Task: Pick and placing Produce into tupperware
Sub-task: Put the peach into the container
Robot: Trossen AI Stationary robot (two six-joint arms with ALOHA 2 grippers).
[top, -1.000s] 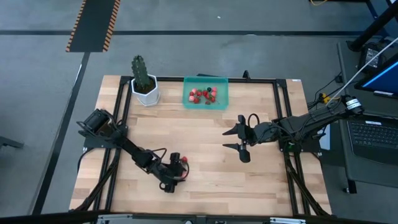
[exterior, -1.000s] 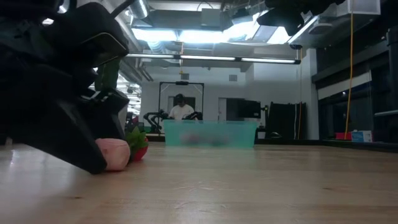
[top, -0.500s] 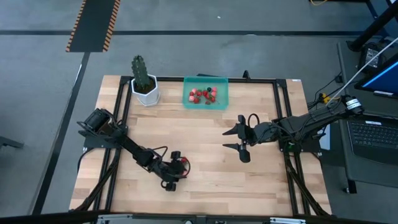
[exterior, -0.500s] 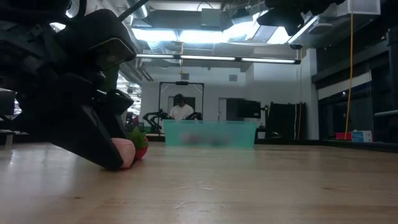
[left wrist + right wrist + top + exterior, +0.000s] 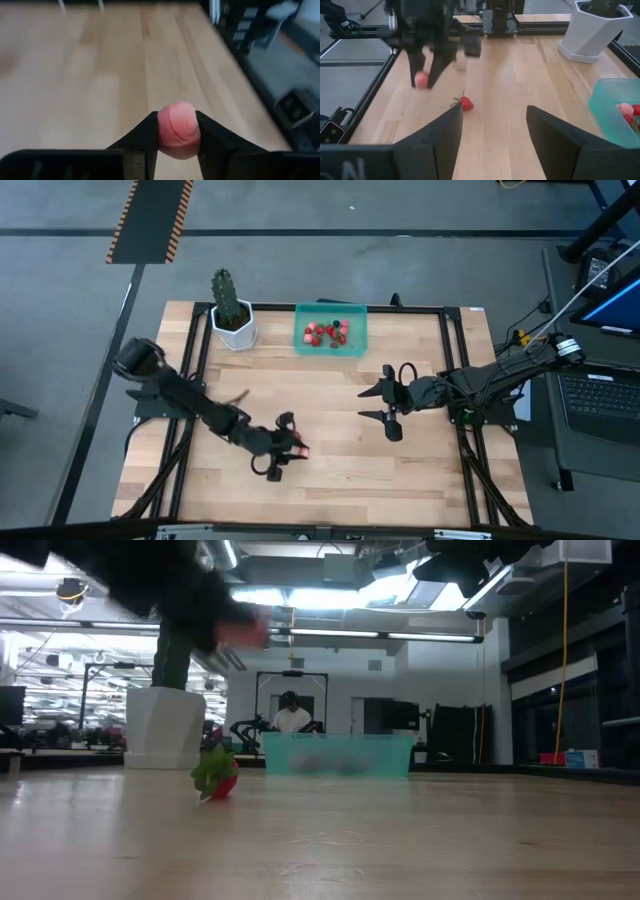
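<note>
High view shows you the counter [image 5: 330,480], with the tupperware [image 5: 331,332] at its far edge holding berries. Your left gripper [image 5: 178,131] is clenched on a pink berry [image 5: 178,130], lifted above a red strawberry [image 5: 466,103]. Your right gripper [image 5: 492,117] hangs spread, empty.

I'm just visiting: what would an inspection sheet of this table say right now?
Surface: wooden table, in a black frame.
Job's things: pink berry lifted in the left gripper; red strawberry lying on the wood; teal tupperware holding more berries.
Clutter: cactus in a white pot.
Grippers: left jaws clamp the pink berry; right gripper open, empty, mid-table.
Cables: yellow cable hanging in the room.
Surroundings: person far behind.
</note>
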